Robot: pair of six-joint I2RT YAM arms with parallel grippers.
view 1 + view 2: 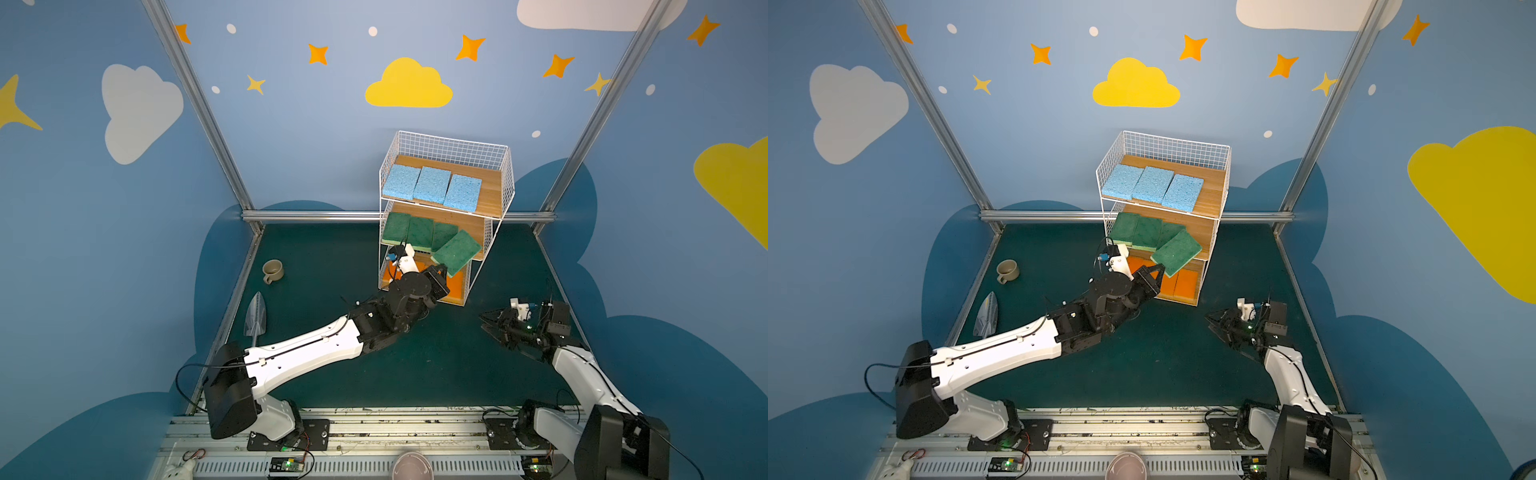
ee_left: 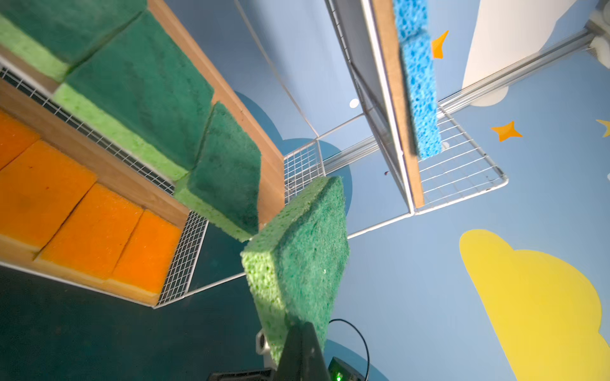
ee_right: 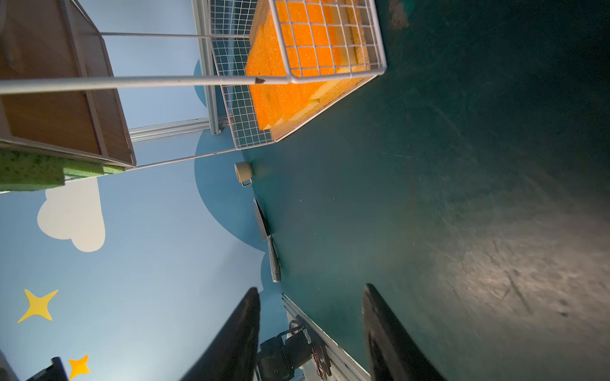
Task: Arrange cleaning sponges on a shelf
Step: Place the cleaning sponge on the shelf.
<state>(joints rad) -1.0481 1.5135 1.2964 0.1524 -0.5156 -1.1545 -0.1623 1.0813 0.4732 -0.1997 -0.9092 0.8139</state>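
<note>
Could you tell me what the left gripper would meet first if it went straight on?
Probably the shelf's wire mesh past the middle board; the left gripper is shut on a green sponge, which would touch first. Depth is unclear.

I count three light blue sponges [image 1: 432, 185], four green sponges [image 1: 419, 230] and, in my left wrist view, four orange sponges [image 2: 92, 227]: eleven in all. There is one shelf [image 1: 446, 145] with three wooden boards [image 1: 492, 187]. On the worktop [image 1: 436, 365] I see one beige mug [image 1: 273, 271] and one metal trowel [image 1: 256, 318].
</note>
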